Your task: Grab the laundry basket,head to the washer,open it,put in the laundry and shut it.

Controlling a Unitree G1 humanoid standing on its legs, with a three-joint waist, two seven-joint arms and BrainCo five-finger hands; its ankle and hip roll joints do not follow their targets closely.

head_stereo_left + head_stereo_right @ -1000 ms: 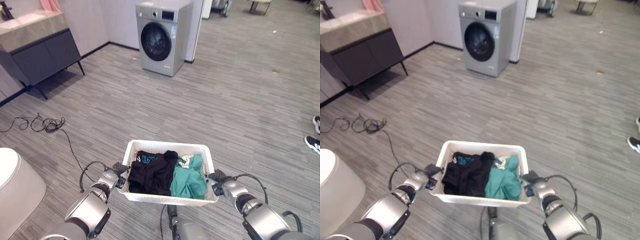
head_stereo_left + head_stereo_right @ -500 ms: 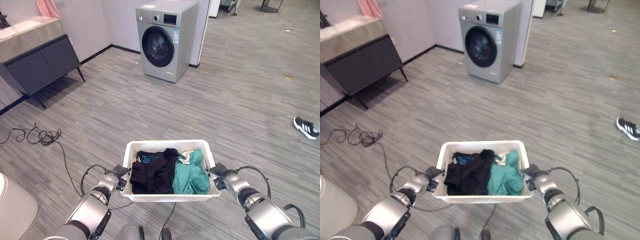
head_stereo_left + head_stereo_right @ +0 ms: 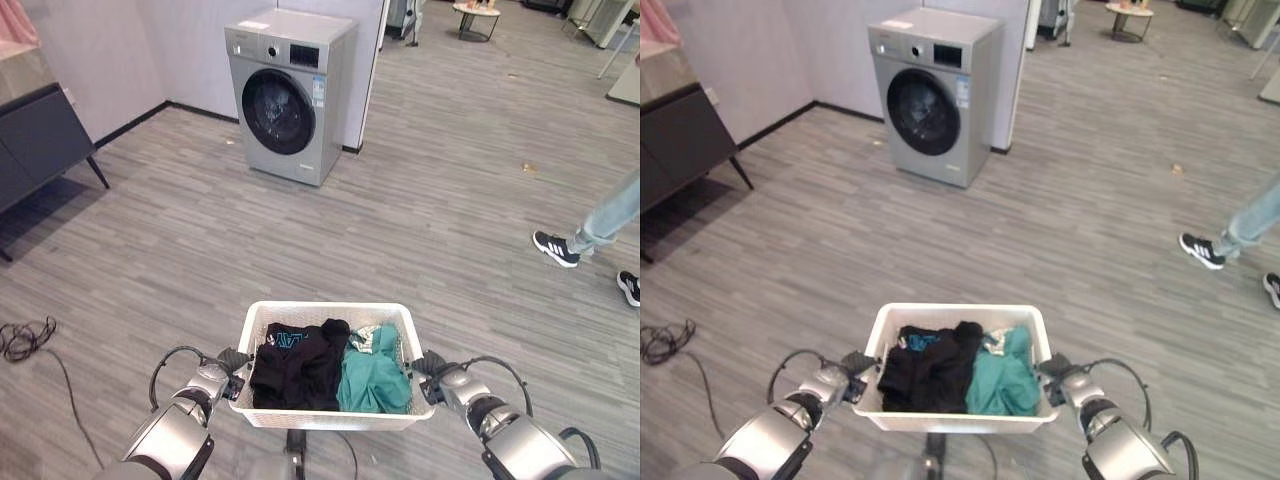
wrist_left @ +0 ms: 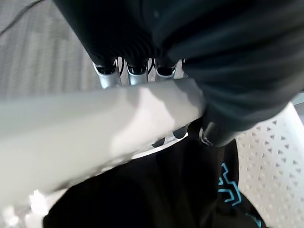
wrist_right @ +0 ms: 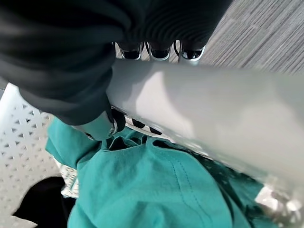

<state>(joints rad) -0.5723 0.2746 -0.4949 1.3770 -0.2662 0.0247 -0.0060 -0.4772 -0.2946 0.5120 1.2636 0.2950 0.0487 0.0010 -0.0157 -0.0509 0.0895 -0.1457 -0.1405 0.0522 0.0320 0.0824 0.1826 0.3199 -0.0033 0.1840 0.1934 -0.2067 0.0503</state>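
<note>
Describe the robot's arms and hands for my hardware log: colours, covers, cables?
Both arms are rounded silver-grey shells with black joint rings. A thin black cable loops beside each wrist. The left hand and right hand sit under dark ribbed covers; the wrist views show silver fingers lined up in a row beside that cover.

text: none legible | washer (image 3: 288, 95) label, black garment (image 3: 292, 362) print: unreadable
</note>
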